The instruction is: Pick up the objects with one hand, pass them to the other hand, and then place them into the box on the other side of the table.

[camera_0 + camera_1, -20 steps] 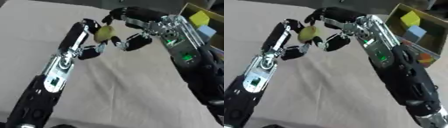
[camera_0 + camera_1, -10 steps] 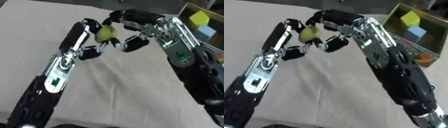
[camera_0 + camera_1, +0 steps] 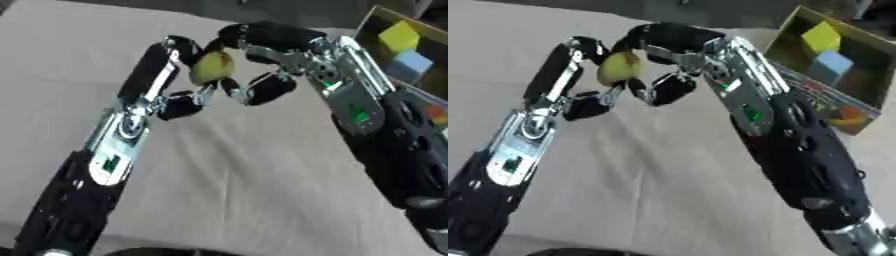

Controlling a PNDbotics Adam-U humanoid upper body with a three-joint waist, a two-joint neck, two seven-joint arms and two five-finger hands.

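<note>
- The small yellow-green fruit-like object (image 3: 212, 67) is held above the cloth-covered surface (image 3: 236, 185), far from the robot and a little left of centre, between the two hands.
- The left hand (image 3: 185, 75) has its fingers curled round the object from the left and below.
- The right hand (image 3: 261, 45) comes over from the right, its fingers bent round the top and right of the object; I cannot tell whether they touch it, so who bears the weight is unclear.
- The handover appears to be midway, in my judgement.
- The box (image 3: 859, 87) stands at the far right, holding a yellow block (image 3: 822, 36) and a light blue block (image 3: 833, 63).
- The box lies to the right of the object, beyond the right hand, so the right arm is nearer and is the one to carry it there.
</note>
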